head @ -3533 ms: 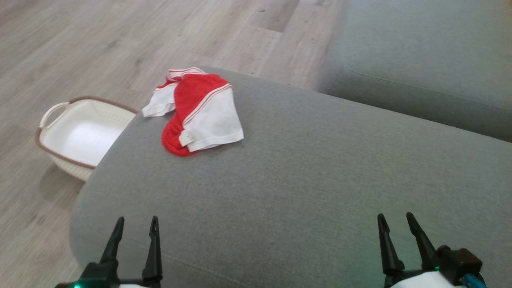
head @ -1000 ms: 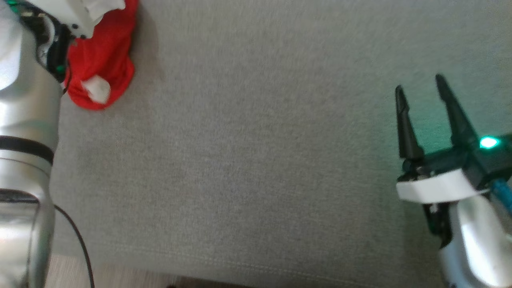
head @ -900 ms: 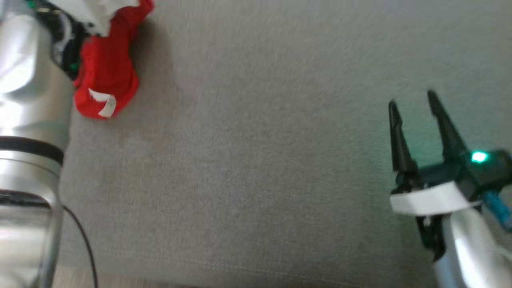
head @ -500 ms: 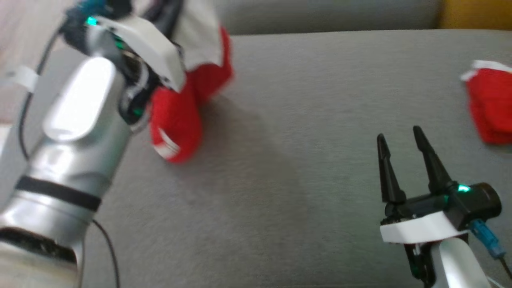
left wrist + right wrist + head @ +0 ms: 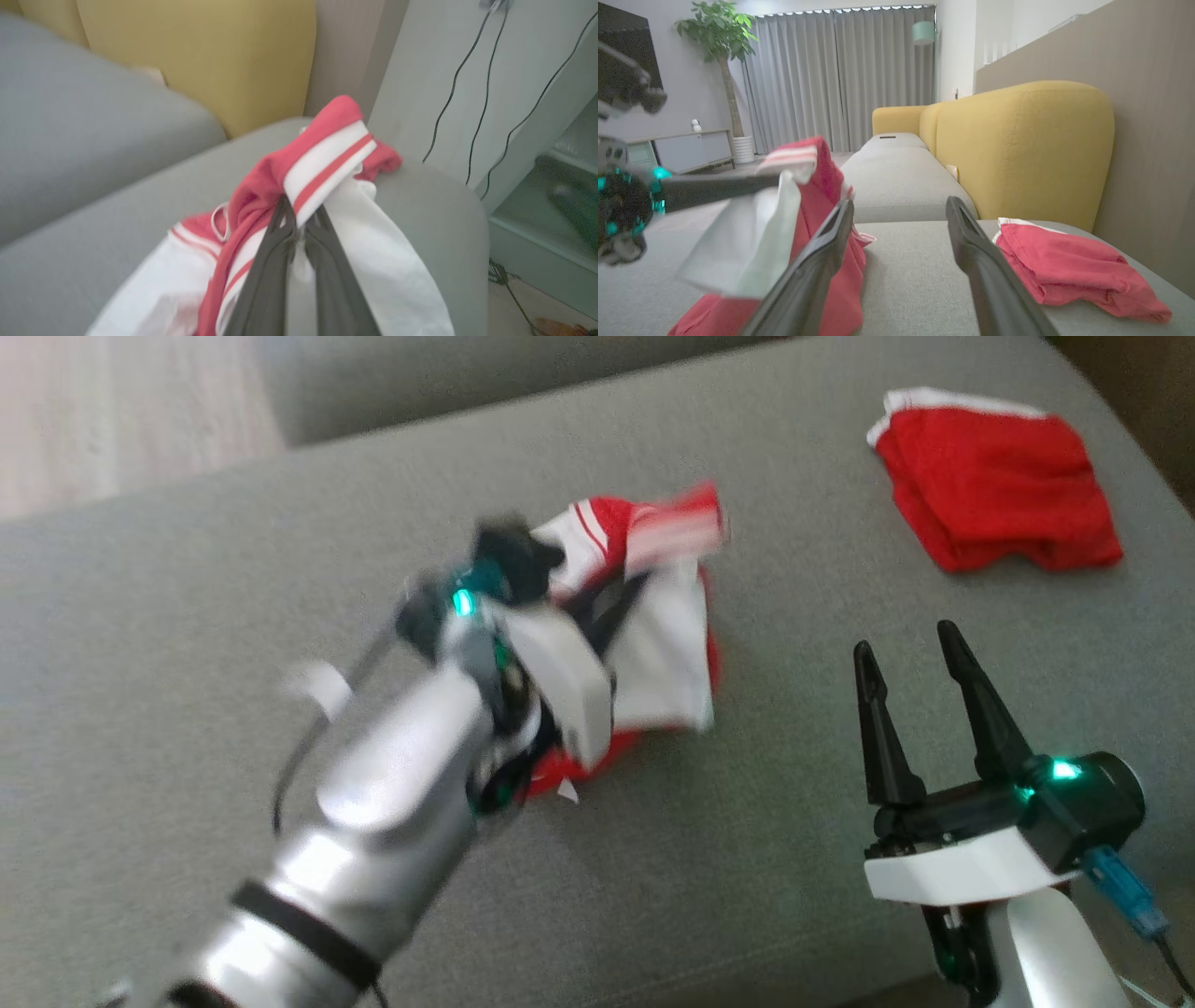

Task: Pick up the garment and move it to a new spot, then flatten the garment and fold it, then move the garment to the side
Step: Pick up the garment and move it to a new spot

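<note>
- Over the middle of the grey cushion [image 5: 187, 616], your left gripper [image 5: 293, 218] had its two fingers pinched together on the garment [image 5: 665, 658], biting in just below the red-striped white band.
- From that grip the garment hung in a loose bunch, white panels outermost and red cloth behind. Its lowest red folds looked to be on or just above the cushion, but the head view was too blurred for you to tell which.
- Your right gripper [image 5: 904, 638] waited to the right of the bunch and nearer the robot. Its fingers were spread wide with nothing between them, and they were near the cloth without touching it.
- A second red garment [image 5: 999, 485] lay folded at the far right end of the same cushion, well apart from the one you carried. I judged it no part of the step in hand.
- By my reading, you had the pick-up done and were in the middle of carrying the garment to its new spot; it had not yet been laid down.
- Everything after that was left to you: letting the cloth down, spreading it flat, folding it, and shifting it to the side.
- The bunched, doubled-over state suggested that flattening would need both grippers on opposite edges.
</note>
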Robot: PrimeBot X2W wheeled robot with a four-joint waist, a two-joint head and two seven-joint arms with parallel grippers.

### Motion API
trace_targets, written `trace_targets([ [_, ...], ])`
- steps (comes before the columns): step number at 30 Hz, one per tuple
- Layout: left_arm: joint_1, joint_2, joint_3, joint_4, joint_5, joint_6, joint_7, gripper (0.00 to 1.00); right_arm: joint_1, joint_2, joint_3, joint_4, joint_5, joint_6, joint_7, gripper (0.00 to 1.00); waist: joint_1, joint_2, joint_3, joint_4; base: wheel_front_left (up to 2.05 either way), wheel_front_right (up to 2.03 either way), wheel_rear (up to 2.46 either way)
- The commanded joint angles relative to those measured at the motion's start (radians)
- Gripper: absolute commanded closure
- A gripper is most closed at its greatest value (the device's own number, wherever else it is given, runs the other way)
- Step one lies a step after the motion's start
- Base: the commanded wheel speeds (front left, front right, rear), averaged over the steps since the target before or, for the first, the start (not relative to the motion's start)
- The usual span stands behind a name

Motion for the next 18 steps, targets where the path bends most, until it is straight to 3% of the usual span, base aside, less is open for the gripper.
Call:
trace_targets([
  [1, -0.001, 0.021, 0.013, 0.007, 0.004, 0.006, -0.010, 1.00, -0.047, 0.002, 0.027, -0.039, 0.007, 0.007, -0.002, 0.00, 0.0001, 0.0000, 0.059, -0.037, 0.00, 0.00, 0.00],
  [7, 0.113, -0.011, -0.081, 0.127, 0.036, -0.002, -0.084, 1.00, -0.053, 0.002, 0.026, -0.036, 0.007, 0.007, -0.002, 0.00, 0.0001, 0.0000, 0.090, -0.027, 0.00, 0.00, 0.00],
  [8, 0.126, -0.016, -0.089, 0.140, 0.037, -0.001, -0.100, 0.87, -0.049, 0.002, 0.024, -0.032, 0.007, 0.007, -0.002, 0.00, 0.0001, 0.0000, 0.083, -0.017, 0.00, 0.00, 0.00],
  [9, 0.136, -0.020, -0.096, 0.151, 0.042, 0.006, -0.120, 0.00, -0.044, 0.002, 0.025, -0.027, 0.006, 0.007, -0.002, 0.00, 0.0001, 0.0000, 0.074, -0.008, 0.00, 0.00, 0.00],
  [13, 0.154, -0.029, -0.101, 0.166, 0.063, 0.050, -0.178, 0.00, -0.024, 0.002, 0.026, -0.002, 0.002, 0.007, -0.002, 0.00, 0.0001, 0.0000, 0.030, 0.033, 0.00, 0.00, 0.00],
  [18, 0.200, -0.033, -0.033, 0.083, 0.116, 0.171, -0.206, 0.00, 0.029, 0.002, 0.014, 0.052, 0.000, 0.007, -0.002, 0.00, 0.0001, 0.0000, -0.081, 0.133, 0.00, 0.00, 0.00],
])
